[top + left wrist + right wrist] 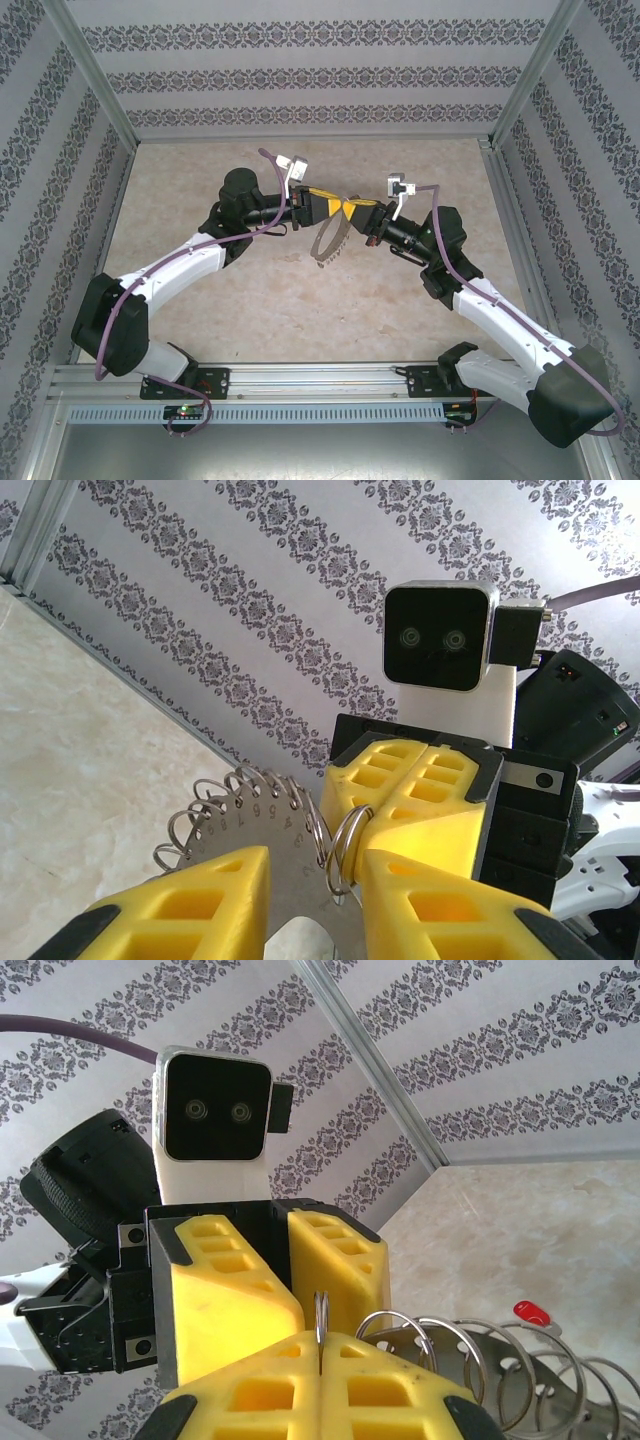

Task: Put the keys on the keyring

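The right gripper (320,1360) is clenched on one thin ring (320,1312) of the keyring (262,820), which hangs above the table (250,300) between the two arms. The left gripper (315,865) faces it, released. Its fingers stand apart around the numbered metal plate, with a gap on one side. Yellow fingers cover the lower part of the plate. The red key (530,1312) is up among the rings, above the table, its blade hard to see. The table is beige, like marble. The walls (300,80) have patterned stripes.
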Tool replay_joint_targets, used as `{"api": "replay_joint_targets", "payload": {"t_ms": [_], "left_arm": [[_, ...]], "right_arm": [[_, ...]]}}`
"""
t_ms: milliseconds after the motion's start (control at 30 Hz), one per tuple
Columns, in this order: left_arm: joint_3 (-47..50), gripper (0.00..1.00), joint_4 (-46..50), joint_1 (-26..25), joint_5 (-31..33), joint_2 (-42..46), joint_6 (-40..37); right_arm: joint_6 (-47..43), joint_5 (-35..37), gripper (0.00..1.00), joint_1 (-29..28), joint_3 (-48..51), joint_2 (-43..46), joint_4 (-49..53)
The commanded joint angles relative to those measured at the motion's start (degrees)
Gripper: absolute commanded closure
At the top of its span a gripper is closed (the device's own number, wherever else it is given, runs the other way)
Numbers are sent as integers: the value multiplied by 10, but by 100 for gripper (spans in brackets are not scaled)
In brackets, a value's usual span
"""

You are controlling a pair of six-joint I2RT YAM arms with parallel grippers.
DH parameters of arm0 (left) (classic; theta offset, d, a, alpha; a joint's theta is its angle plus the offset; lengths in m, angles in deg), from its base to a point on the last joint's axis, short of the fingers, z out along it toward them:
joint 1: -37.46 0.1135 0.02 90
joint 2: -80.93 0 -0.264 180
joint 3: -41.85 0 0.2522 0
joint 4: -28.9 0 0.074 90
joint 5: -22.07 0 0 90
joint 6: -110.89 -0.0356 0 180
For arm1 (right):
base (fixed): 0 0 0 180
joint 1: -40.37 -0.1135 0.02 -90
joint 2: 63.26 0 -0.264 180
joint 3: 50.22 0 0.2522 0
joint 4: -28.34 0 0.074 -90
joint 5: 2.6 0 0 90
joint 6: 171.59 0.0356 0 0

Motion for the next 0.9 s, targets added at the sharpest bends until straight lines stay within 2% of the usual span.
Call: {"api": "replay_joint_targets", "payload": {"t_ms": [0, 300, 467, 533, 600, 667, 733, 867], "left_arm": [[-11, 71, -35, -8, -10, -3, 8], [-18, 83, -43, -17, -8, -11, 10], [-20, 99, -45, -18, -3, -14, 9], [-21, 100, -41, -17, 1, -13, 4], [-24, 100, -22, -18, 2, -9, -12], [-33, 100, 20, -17, 1, -2, -47], [-44, 100, 67, -17, 2, 10, -91], [-70, 100, 173, -17, 3, 30, -191]], "right_arm": [[2, 4, 100, -7, -25, 2, -41], [2, 4, 100, -8, -23, -3, -44], [0, 4, 100, -8, -22, -6, -42], [-4, 7, 100, -6, -24, -6, -29], [-3, 13, 65, 7, -23, 4, -12], [5, 16, 47, 33, -16, 24, 4], [20, 15, 39, 63, -4, 49, 10], [34, -12, 38, 102, 1, 79, 25]]}}
